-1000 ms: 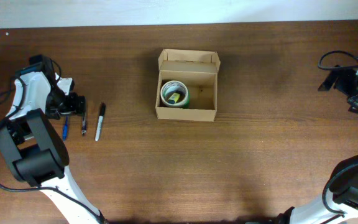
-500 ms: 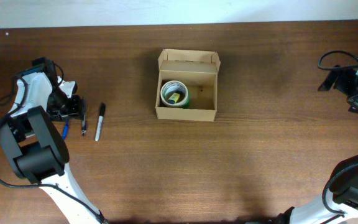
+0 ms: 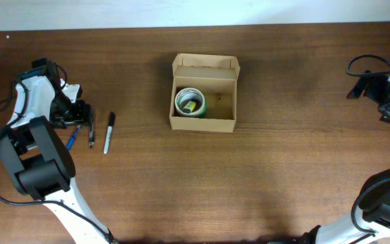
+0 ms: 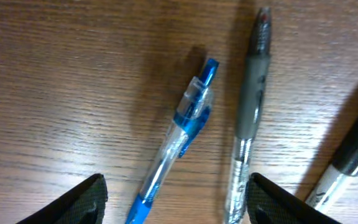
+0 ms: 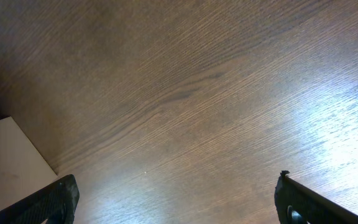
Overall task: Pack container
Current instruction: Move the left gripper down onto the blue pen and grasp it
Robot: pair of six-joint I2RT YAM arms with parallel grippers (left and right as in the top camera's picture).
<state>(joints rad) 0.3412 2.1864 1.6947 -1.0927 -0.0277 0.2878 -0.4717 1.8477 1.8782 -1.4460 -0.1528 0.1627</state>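
Item under inspection: the small rectangular tan cardboard container (image 3: pixel 202 124) stands on the dark brown wooden table (image 3: pixel 283 169), just toward 12 o'clock of its centre. The hinged flap is open at the 12 o'clock edge. A green tape roll (image 3: pixel 190 103) lies flat in the 9 o'clock half, with something yellow in its core.

Well apart at 9 o'clock lie three writing items side by side: a black marker (image 3: pixel 107 132), a grey pen (image 3: pixel 91 134) and a blue translucent pen (image 3: pixel 72 137).

The left gripper (image 4: pixel 179 205) hangs over them, released, its fingers spread to either side of the blue and grey pens.

The right gripper (image 5: pixel 179 205) is at 3 o'clock over bare wood, released and holding nothing.
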